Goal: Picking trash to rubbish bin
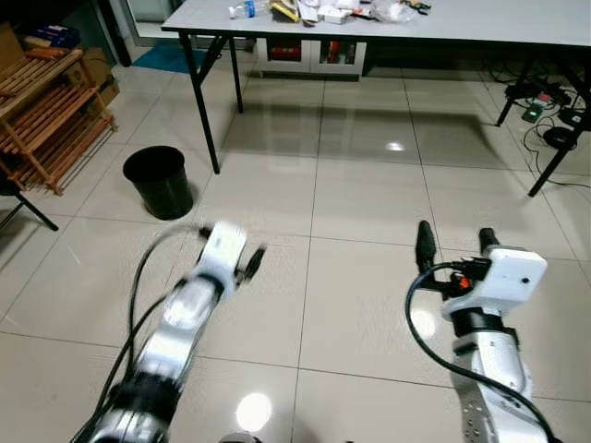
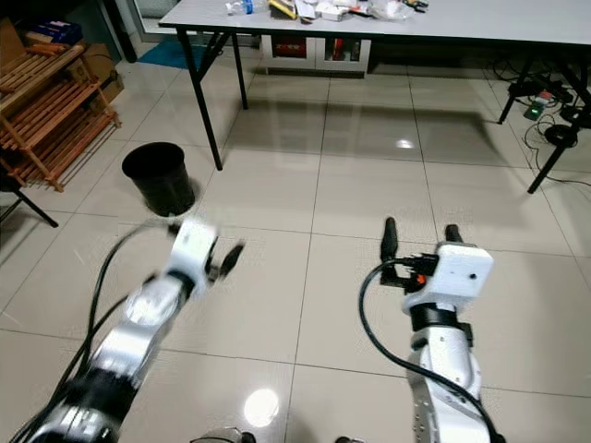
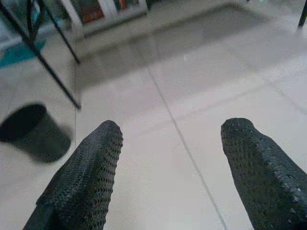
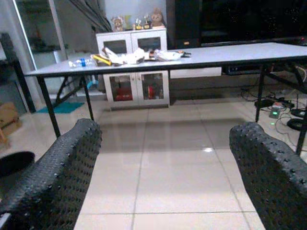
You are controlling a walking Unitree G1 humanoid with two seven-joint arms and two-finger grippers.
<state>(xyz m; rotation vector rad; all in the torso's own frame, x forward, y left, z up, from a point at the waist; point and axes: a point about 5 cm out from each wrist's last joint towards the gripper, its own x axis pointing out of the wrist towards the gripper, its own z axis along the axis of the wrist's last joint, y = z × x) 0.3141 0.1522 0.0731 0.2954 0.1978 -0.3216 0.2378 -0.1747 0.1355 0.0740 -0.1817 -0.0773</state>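
A round black rubbish bin (image 1: 159, 181) stands open on the tiled floor, just left of the grey table's front leg (image 1: 205, 101). Trash lies on the grey table (image 1: 480, 23) at the back: a plastic bottle (image 1: 242, 10) and a heap of wrappers and paper (image 1: 319, 11). My left gripper (image 1: 233, 242) is blurred, raised over the floor a little right of and nearer than the bin; the left wrist view shows it open (image 3: 172, 127) and empty. My right gripper (image 1: 454, 231) is held up over bare tiles, pointing toward the table, open (image 4: 168, 127) with nothing between its fingers.
A wooden rack (image 1: 46, 111) stands at the far left. A white cabinet (image 1: 309, 53) sits under the table. Cables and a power strip (image 1: 545, 101) lie by the table's right legs. Glossy tiles stretch between me and the table.
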